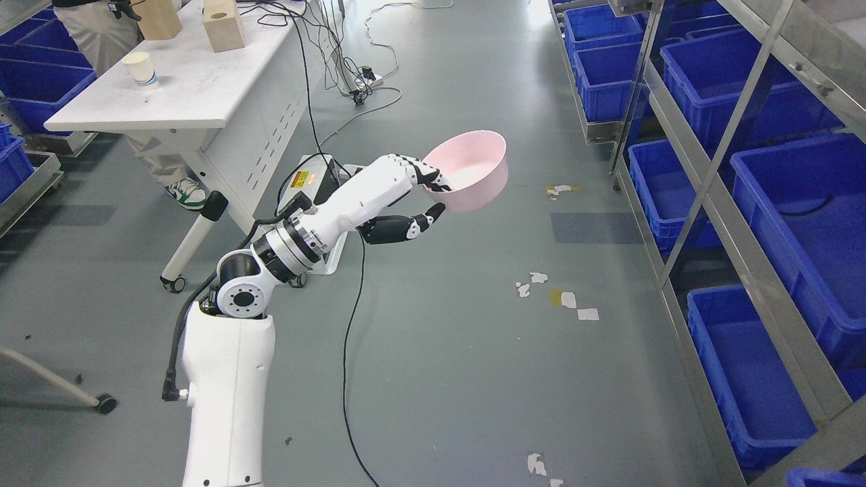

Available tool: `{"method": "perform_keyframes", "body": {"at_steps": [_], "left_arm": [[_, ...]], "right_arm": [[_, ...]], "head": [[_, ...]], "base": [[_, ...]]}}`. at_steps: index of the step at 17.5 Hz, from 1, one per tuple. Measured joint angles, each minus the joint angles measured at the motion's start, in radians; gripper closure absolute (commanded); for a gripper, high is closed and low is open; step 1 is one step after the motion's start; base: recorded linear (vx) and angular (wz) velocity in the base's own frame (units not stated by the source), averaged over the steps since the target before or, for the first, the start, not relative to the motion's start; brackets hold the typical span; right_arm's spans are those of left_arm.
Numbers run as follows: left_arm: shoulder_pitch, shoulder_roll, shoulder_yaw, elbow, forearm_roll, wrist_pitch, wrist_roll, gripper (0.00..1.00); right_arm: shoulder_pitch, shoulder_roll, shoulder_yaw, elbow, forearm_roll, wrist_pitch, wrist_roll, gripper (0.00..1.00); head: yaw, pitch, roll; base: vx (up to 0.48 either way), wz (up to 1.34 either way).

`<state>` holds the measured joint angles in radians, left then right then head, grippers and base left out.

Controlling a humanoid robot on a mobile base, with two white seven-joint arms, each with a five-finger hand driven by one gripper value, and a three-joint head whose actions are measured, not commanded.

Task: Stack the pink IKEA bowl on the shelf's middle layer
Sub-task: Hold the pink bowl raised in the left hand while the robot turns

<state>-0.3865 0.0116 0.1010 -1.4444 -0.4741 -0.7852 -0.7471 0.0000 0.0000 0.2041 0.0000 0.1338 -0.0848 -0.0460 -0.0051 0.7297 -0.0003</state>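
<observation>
My left hand (423, 196) holds a pink bowl (473, 169) in the air above the grey floor, near the middle of the head view. The fingers (426, 172) curl over the bowl's near rim and the thumb (406, 226) sits below its side. The bowl is tilted, with its opening facing up and toward the left. The white left arm (230, 379) rises from the bottom left edge. The metal shelf (703, 182) stands at the right, well apart from the bowl. My right arm does not show.
Blue bins (805, 223) fill the shelf's layers on the right. A white table (183, 88) at upper left carries a paper cup (141, 70) and wooden blocks (223, 24); a person's legs (155, 155) stand behind it. Cables (352, 325) trail across the floor.
</observation>
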Motion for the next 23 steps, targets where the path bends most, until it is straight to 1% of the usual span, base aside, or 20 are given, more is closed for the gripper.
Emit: {"method": "perform_keyframes", "body": {"at_steps": [10, 23], "left_arm": [[0.02, -0.007, -0.01, -0.001, -0.001, 0.0, 0.001, 0.98], [0.039, -0.01, -0.015, 0.002, -0.004, 0.0, 0.002, 0.98]], "right_arm": [[0.0, 0.0, 0.0, 0.0, 0.0, 0.0, 0.0, 0.0], [0.0, 0.0, 0.0, 0.0, 0.0, 0.0, 0.0, 0.0]], "head": [[0.0, 0.0, 0.0], [0.0, 0.0, 0.0]], "base": [[0.307, -0.01], [0.338, 0.22]]}}
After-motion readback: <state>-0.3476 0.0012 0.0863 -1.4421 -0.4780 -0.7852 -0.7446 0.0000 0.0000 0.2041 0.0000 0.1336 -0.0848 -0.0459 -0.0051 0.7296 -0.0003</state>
